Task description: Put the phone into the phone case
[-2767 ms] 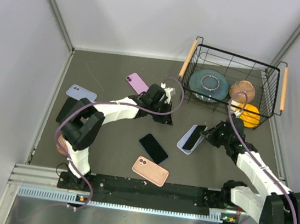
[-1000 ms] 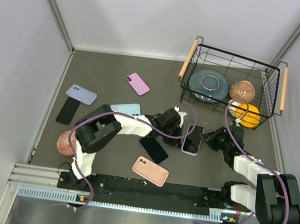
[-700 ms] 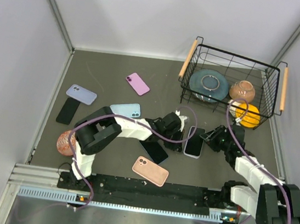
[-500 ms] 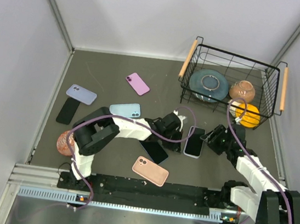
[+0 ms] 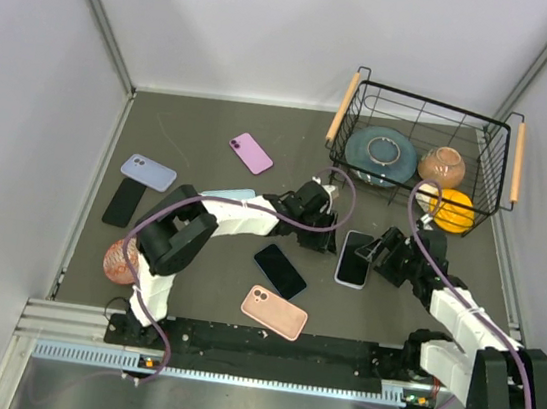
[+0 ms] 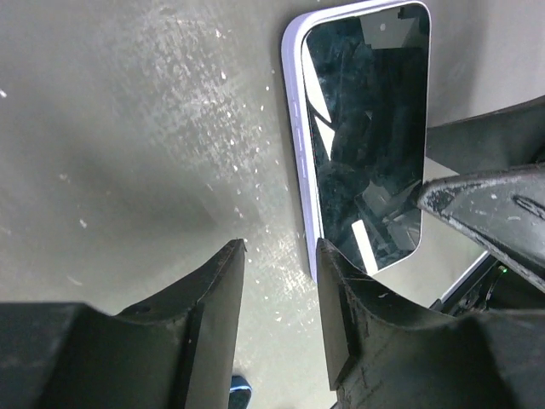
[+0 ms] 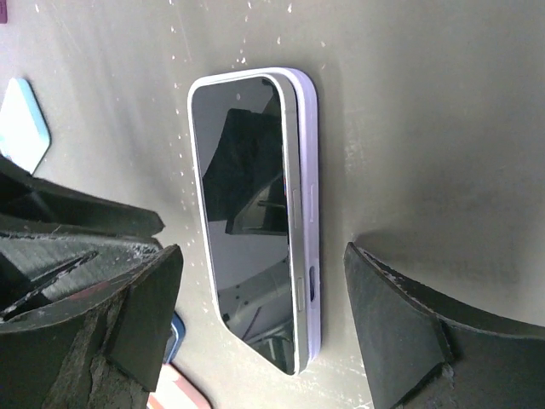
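Black-screened phone (image 5: 354,259) lies flat, screen up, inside the lavender soft-sided phone case (image 7: 310,204), right of centre on the dark grey tabletop (image 5: 203,125). The case rim shows along both long sides and round the corners of the phone. On one long side the pale phone edge stands beside the rim, and full seating cannot be confirmed there. The left pincer (image 6: 279,256) sits just beside the left long edge of the case, its two black fingers (image 6: 217,298) set a narrow gap apart with only bare tabletop between them, gripping nothing. The right pincer (image 7: 262,254) is on the opposite side, fingers spread wide and empty, with the cased phone lying in line with the gap. A second black phone (image 5: 280,270) lies nearer the arm bases, with a salmon-pink case (image 5: 273,311) just beyond it. A pale blue case (image 5: 226,195) is partly covered by the left arm. A black wire basket with wooden handles (image 5: 346,108) stands at the far right, holding a blue plate (image 5: 381,156).
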Controlling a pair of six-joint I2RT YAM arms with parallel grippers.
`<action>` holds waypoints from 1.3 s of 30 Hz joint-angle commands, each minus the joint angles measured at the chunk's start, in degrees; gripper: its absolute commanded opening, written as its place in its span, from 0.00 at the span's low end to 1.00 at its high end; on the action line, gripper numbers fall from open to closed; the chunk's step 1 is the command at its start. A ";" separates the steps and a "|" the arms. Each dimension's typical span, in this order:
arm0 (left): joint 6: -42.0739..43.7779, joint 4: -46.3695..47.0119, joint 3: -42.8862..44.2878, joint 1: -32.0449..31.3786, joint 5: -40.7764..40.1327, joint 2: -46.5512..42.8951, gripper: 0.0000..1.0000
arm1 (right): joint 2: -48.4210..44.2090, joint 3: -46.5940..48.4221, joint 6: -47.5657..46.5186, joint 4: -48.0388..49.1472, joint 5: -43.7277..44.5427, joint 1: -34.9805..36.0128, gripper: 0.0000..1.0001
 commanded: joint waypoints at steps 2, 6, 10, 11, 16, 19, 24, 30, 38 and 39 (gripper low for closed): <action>1.53 1.81 3.22 0.01 3.18 3.17 0.47 | 1.57 -2.57 -0.23 4.57 -1.88 0.18 0.78; 1.10 3.48 3.22 0.10 5.63 4.92 0.48 | 2.54 -2.93 0.03 5.73 -3.20 0.09 0.80; 0.48 4.28 3.66 0.10 7.14 7.21 0.48 | 2.54 -3.37 1.00 6.87 -4.16 0.18 0.81; 0.48 4.28 3.74 0.10 7.31 7.39 0.48 | 2.62 -3.80 1.18 7.74 -4.34 0.27 0.81; 0.48 4.19 3.39 0.10 7.40 8.09 0.47 | 4.64 -3.55 2.23 9.94 -6.97 0.18 0.82; 0.48 4.45 3.04 0.10 7.84 8.44 0.45 | 5.52 -3.54 3.54 12.40 -9.26 0.18 0.82; 0.48 4.80 1.99 0.10 8.81 8.18 0.37 | 4.91 -5.38 7.24 19.86 -14.26 0.18 0.81; -0.66 7.26 -0.65 0.36 10.91 6.69 0.29 | 4.38 -8.81 11.37 30.50 -17.08 0.18 0.77; -2.86 11.92 -3.29 1.15 13.73 6.33 0.27 | 1.49 -10.57 11.90 31.05 -16.39 0.18 0.69; -2.95 12.01 -3.46 1.15 13.82 6.16 0.27 | 0.70 -10.57 11.73 30.60 -16.21 0.18 0.68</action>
